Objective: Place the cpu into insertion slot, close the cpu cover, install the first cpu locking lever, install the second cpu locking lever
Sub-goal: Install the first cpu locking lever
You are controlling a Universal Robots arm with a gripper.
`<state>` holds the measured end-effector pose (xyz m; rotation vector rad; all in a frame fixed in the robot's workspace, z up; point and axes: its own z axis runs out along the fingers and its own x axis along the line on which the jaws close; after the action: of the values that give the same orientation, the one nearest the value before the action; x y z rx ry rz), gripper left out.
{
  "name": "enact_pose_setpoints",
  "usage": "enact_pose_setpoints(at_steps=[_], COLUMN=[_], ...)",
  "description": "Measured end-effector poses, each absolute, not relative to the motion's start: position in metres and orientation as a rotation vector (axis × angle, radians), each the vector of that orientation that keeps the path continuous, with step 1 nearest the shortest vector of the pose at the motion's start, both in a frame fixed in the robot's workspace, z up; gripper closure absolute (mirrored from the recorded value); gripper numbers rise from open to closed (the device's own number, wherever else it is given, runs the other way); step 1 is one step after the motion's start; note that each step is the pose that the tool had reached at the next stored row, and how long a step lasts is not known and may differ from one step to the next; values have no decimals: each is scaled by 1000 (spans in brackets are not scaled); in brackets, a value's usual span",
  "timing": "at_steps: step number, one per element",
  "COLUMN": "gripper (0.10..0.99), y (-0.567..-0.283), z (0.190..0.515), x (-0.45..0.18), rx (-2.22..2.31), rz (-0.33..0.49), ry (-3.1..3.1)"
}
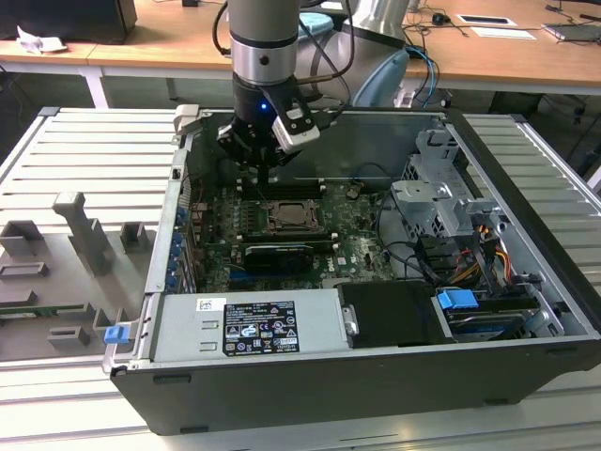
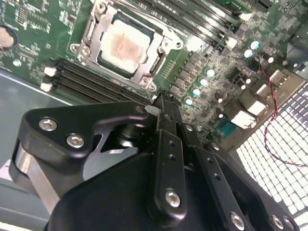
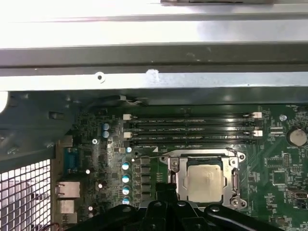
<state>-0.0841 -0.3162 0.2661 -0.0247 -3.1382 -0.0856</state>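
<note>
The cpu [image 3: 204,182] [image 2: 126,44], a pale silver square, lies in the insertion slot [image 1: 289,218] on the green motherboard. The cpu cover [image 3: 234,180] [image 2: 159,48] lies flat around it as a silvery frame. A thin wire lever [image 3: 154,158] runs along the socket edge that faces the memory slots. My gripper [image 2: 161,98] [image 3: 166,190] [image 1: 261,167] hangs above the board beside the socket, on the side of the case's rear ports. Its black fingers are shut together with nothing between them, and it touches nothing.
Black memory slots [image 3: 192,130] lie between the socket and the grey case wall [image 3: 154,53]. Inside the open case sit a black card [image 1: 277,256], a power supply [image 1: 249,324] and a drive cage with cables [image 1: 437,202]. Grey fixtures [image 1: 75,235] stand at the exterior view's left.
</note>
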Motion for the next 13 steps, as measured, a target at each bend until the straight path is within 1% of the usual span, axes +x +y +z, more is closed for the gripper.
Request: enact_pose_setpoints(at_steps=[6,13], gripper=[980,980], y=[-316,-316], z=[265,264], x=[-107,-112], rx=[-12,7], rz=[-89,-89], ry=[-3138,-3139])
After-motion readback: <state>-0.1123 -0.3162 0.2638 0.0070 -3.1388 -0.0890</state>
